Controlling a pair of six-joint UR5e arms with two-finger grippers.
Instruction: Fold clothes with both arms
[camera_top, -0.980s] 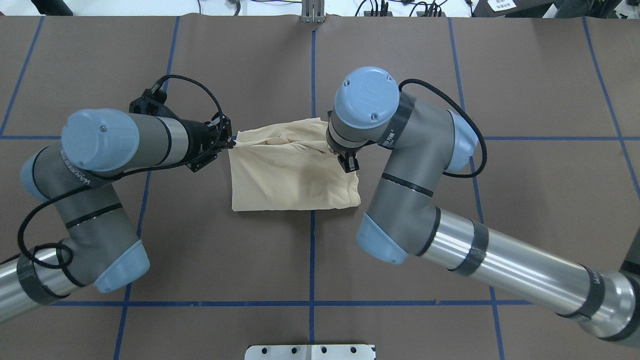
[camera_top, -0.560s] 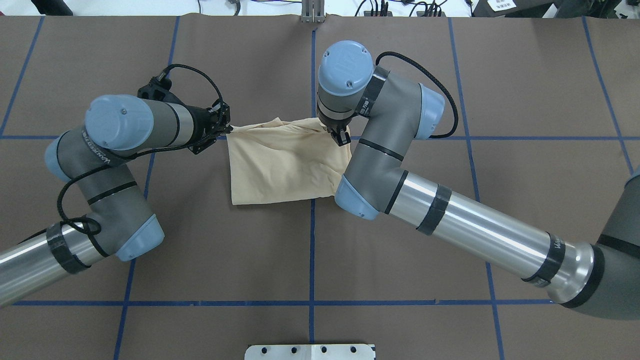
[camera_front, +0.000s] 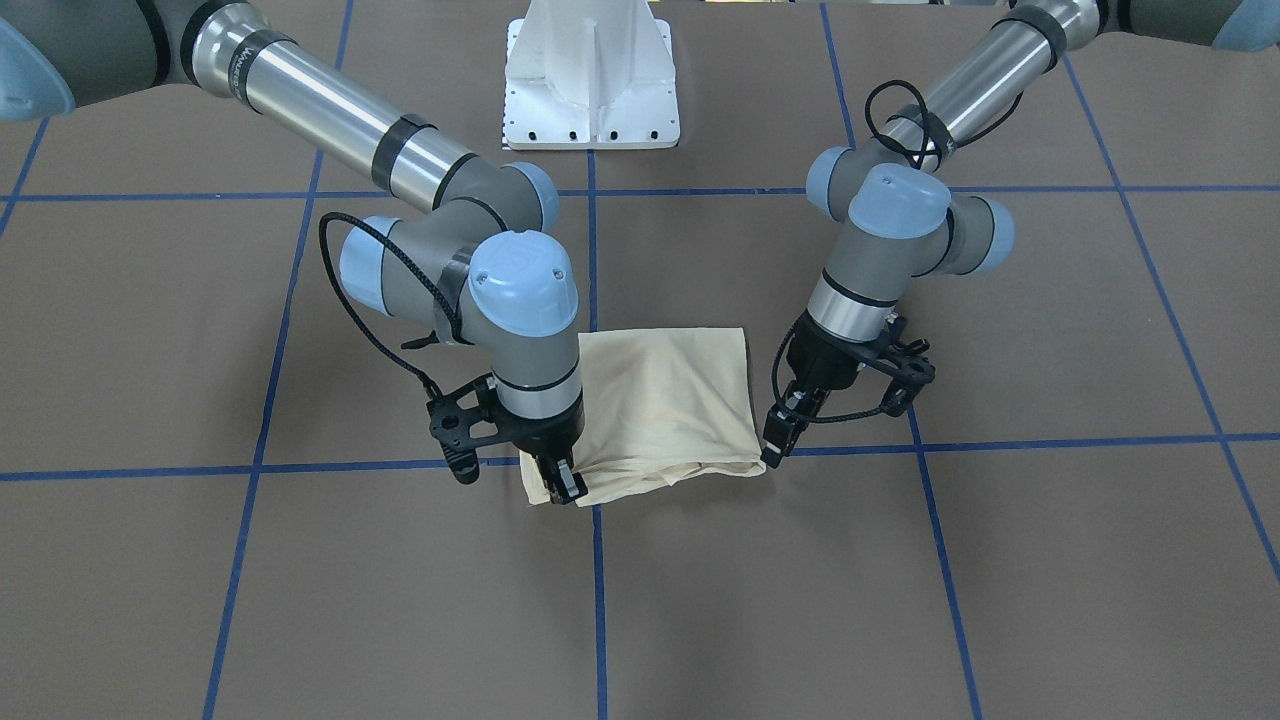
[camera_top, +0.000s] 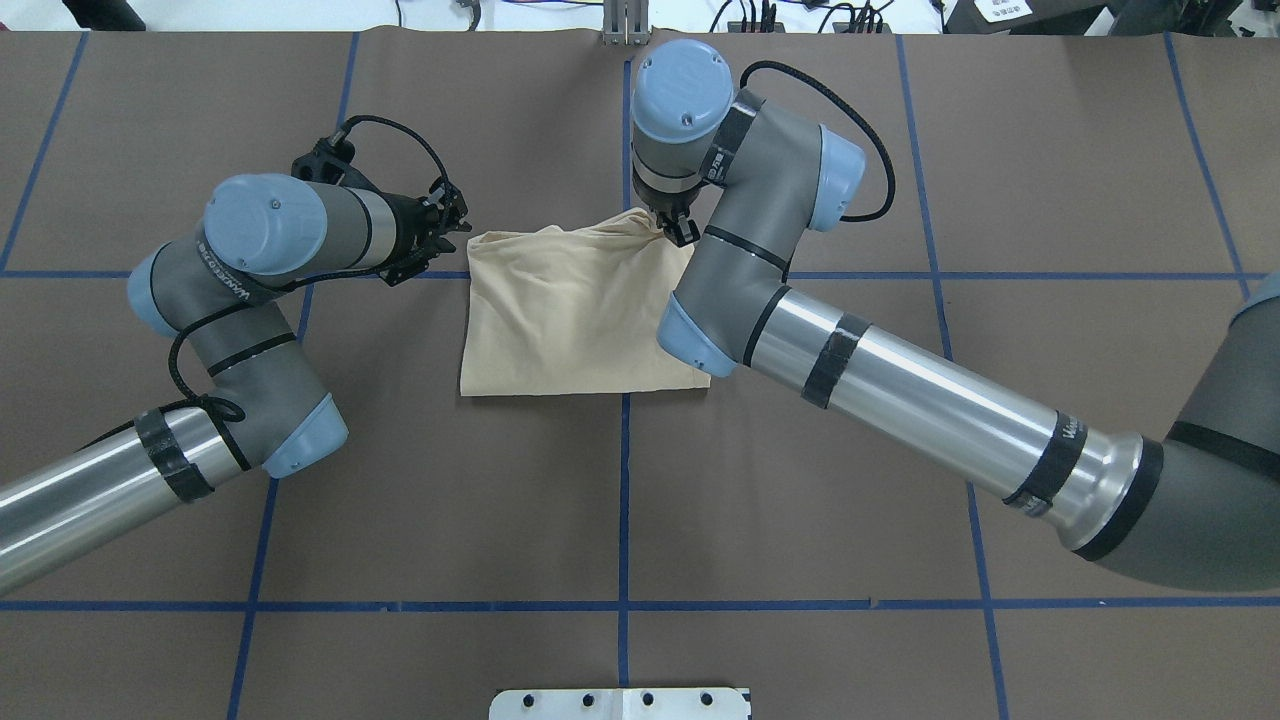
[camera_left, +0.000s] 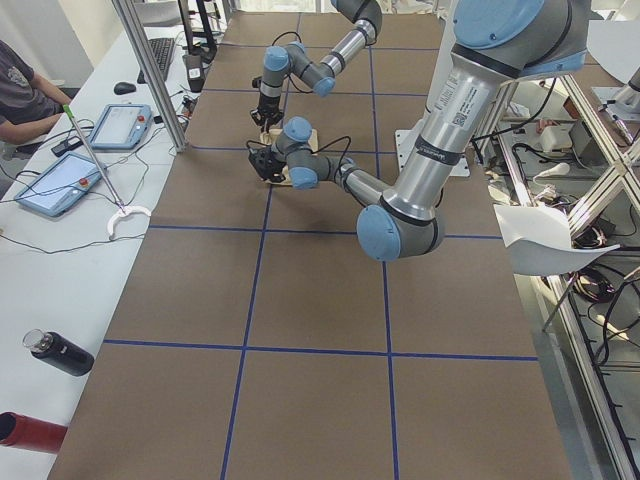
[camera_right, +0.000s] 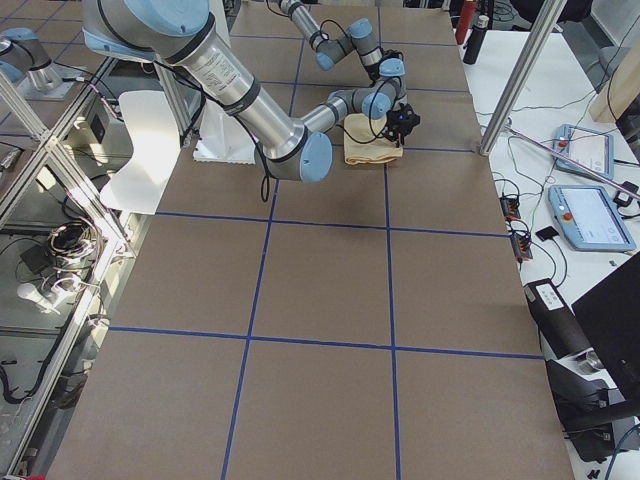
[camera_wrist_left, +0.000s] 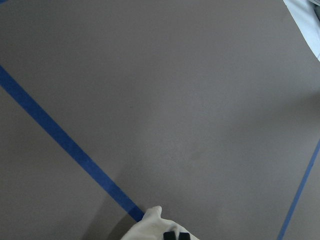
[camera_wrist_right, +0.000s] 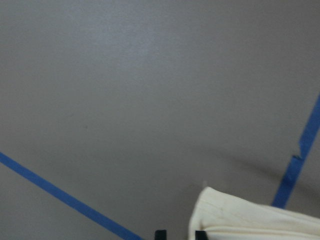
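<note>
Fold looks laid toward the table's (camera_top: 500, 120) far edge; left gripper (camera_top: 462, 226) pinches a shirt (camera_top: 570, 310) corner, right gripper (camera_top: 682, 234), slightly parted, still has cloth between its fingers. Next: release, withdraw.

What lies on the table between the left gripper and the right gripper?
The folded cream shirt fills that stretch, with the left gripper at one far corner and the right gripper at the other; the overhead view shows it plainly.
</note>
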